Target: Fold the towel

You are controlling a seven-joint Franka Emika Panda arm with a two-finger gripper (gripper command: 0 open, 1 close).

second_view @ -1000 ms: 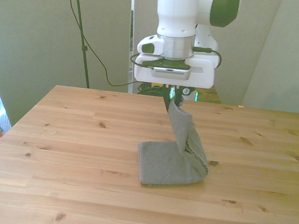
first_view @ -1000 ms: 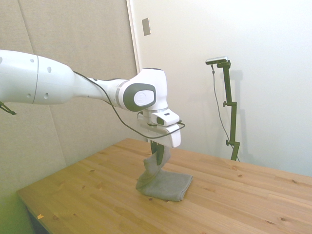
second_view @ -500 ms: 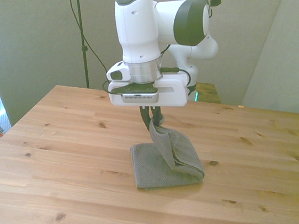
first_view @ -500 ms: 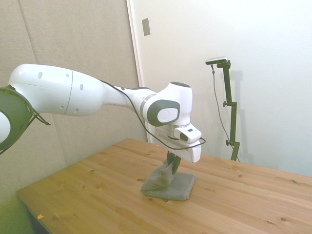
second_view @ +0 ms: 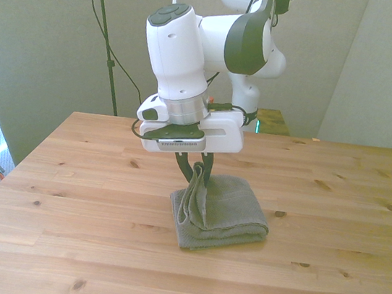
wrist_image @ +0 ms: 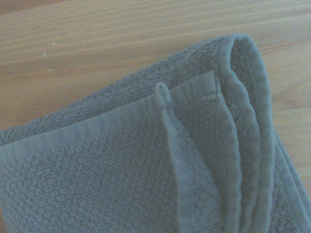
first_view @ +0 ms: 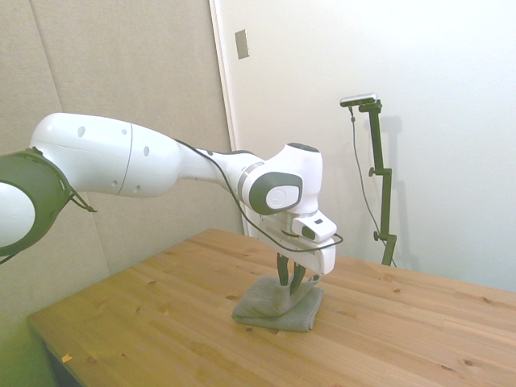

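Grey terry towel [second_view: 227, 210] folded in layers on the wooden table [second_view: 58, 245], gripper [second_view: 195, 178] low over its edge, fingers spread, gripping nothing, no readable writing

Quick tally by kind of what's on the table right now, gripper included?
Grey towel: 1
Gripper, fingers apart over the towel's raised edge: 1
Wooden table: 1
Total: 3
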